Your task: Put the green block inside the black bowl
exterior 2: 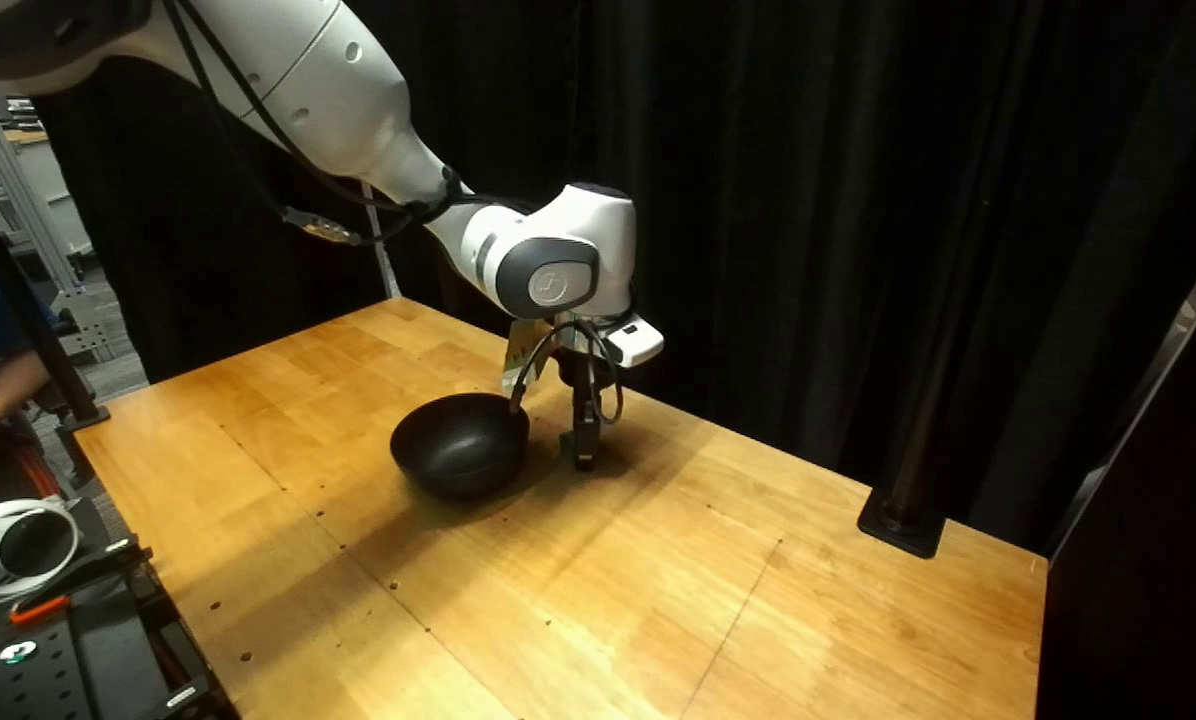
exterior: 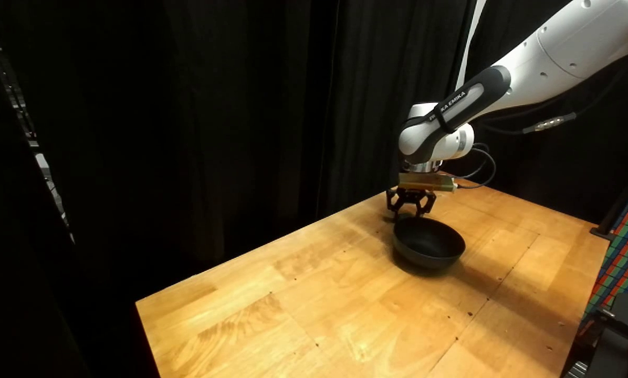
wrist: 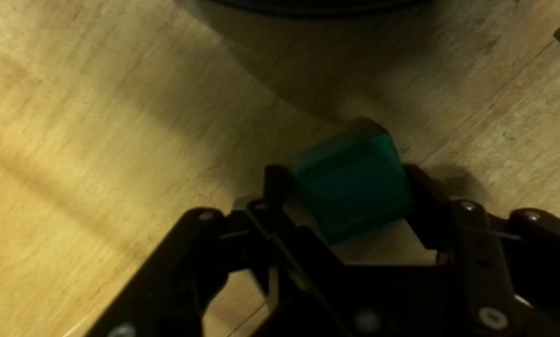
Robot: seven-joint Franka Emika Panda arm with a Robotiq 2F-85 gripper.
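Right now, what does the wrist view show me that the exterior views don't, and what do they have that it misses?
Only the wrist view clearly shows the green block, from above, at an angle between two dark fingers; whether they grip it, I can't tell.

Only the exterior views show the robot arm, the black curtain and the black bowl in its full round shape; an exterior view also catches a person's forearm.

Shared: the wooden table, the gripper and the bowl, though the wrist view gets only its curved edge, up top.
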